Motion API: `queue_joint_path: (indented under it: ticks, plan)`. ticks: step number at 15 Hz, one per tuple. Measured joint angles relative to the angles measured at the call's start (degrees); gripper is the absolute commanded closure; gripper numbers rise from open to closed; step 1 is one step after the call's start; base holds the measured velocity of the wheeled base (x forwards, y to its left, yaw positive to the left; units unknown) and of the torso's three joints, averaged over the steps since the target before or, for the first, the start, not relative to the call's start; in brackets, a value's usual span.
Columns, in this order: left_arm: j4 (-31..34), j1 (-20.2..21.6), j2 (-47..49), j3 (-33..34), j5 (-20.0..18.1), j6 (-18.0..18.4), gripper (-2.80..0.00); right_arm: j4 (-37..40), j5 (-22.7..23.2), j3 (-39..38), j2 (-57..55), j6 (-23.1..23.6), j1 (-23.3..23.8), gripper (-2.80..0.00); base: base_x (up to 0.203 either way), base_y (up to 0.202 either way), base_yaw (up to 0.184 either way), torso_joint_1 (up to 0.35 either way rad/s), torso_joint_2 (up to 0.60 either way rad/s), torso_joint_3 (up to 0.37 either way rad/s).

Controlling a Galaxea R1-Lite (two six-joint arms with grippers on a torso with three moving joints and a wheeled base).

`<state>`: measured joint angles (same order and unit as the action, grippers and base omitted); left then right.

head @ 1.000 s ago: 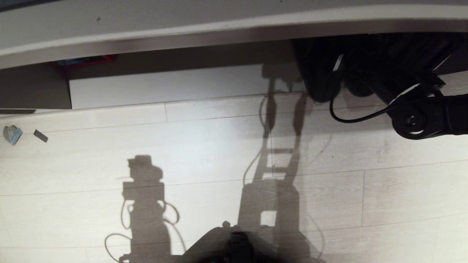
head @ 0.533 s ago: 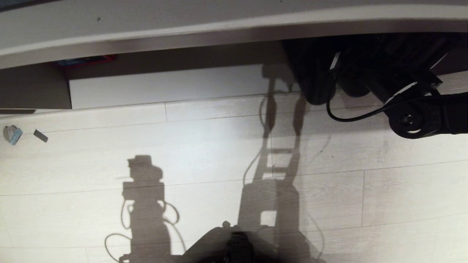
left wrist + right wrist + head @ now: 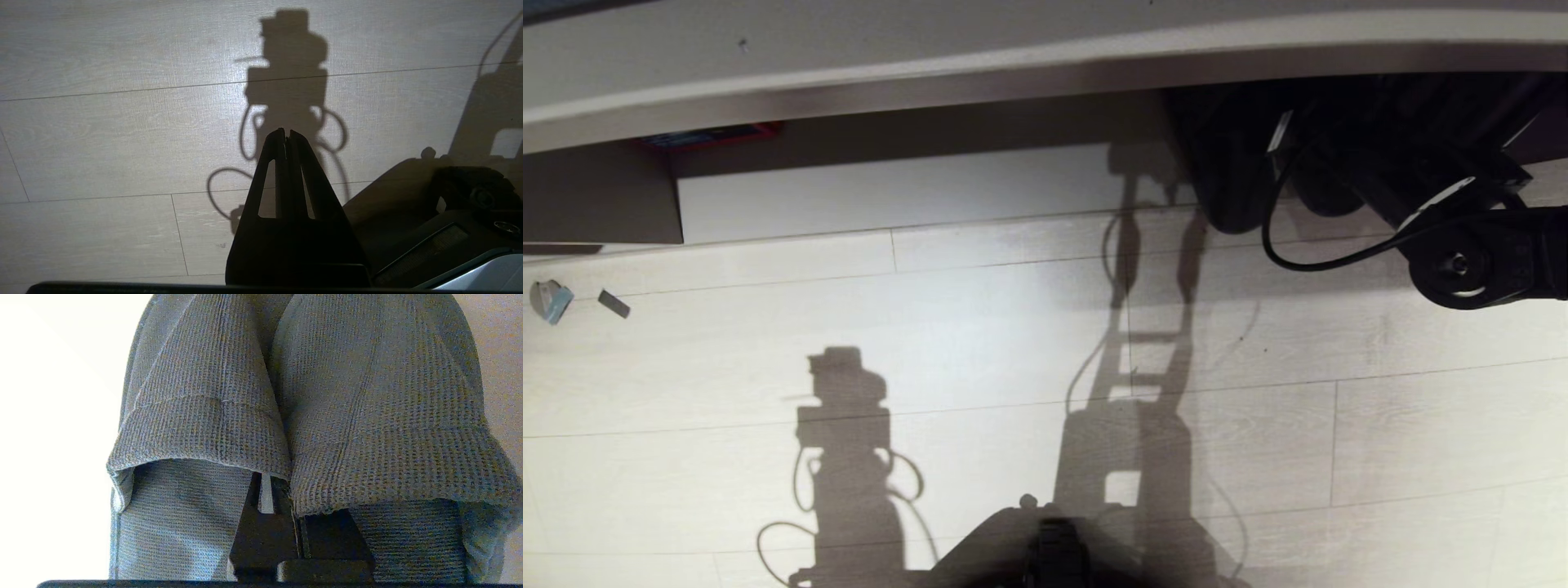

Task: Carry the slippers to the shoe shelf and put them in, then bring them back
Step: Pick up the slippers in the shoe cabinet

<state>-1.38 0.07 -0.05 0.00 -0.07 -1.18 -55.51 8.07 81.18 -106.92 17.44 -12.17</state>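
Where fingers pinch slippers (image 3: pixel 286 416), right gripper (image 3: pixel 282 486) tips hidden (fabric covers)

home | pale plank floor (image 3: pixel 980 343) | built-in shoe shelf (image 3: pixel 915 192) | slippers (image 3: pixel 327 416)

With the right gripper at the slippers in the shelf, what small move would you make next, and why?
Probably draw the right gripper straight back out of the shelf. Its fingers are shut on the inner edges of both slippers, which lie side by side at the shelf's right end, so they should slide out together. The left gripper hangs idle over the floor.
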Motion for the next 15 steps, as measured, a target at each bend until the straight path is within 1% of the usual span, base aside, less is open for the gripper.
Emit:
queue_joint_path:
  ticks: [3,7,15]
  plan:
    - [0.0,0.0,0.0,0.0,0.0,0.0,0.00,1.9,-0.1,-3.4,3.0,-0.3,-1.2,0.00,0.000,0.000,0.000,0.000,0.00,0.000]
    - [0.0,0.0,0.0,0.0,0.0,0.0,0.00,1.7,0.0,-10.6,7.3,-1.0,-2.1,0.00,0.000,0.000,0.000,0.000,0.00,0.000]
    - [0.0,0.0,0.0,0.0,0.0,0.0,0.00,-3.5,0.0,-28.5,16.1,-1.2,-5.2,0.00,0.000,0.000,0.000,0.000,0.00,0.000]
